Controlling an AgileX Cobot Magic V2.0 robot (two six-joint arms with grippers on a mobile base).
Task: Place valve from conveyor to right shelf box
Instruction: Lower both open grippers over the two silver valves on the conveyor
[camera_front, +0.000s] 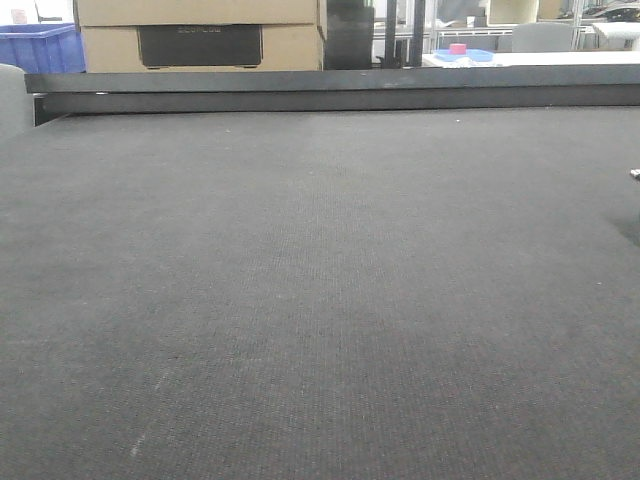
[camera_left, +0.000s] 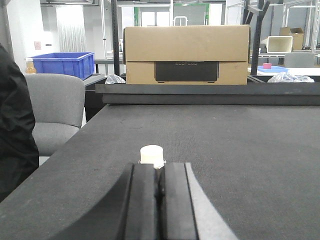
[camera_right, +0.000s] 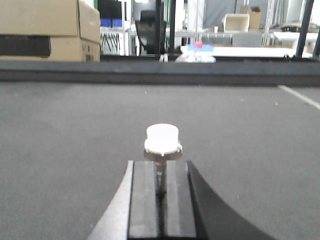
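Behind the dark rail stands a cardboard box, and the grey woven conveyor fills the front view. The right claw has its jaws pressed almost together on the thin stem of the valve, a round white cap over a dull metal collar, upright just past the tips over the conveyor; the left claw is likewise closed, a smaller white knob at its tips, whether pinched I cannot tell. I judge the pickup in hand, next a steady lift and carry to the right shelf box, unseen here.
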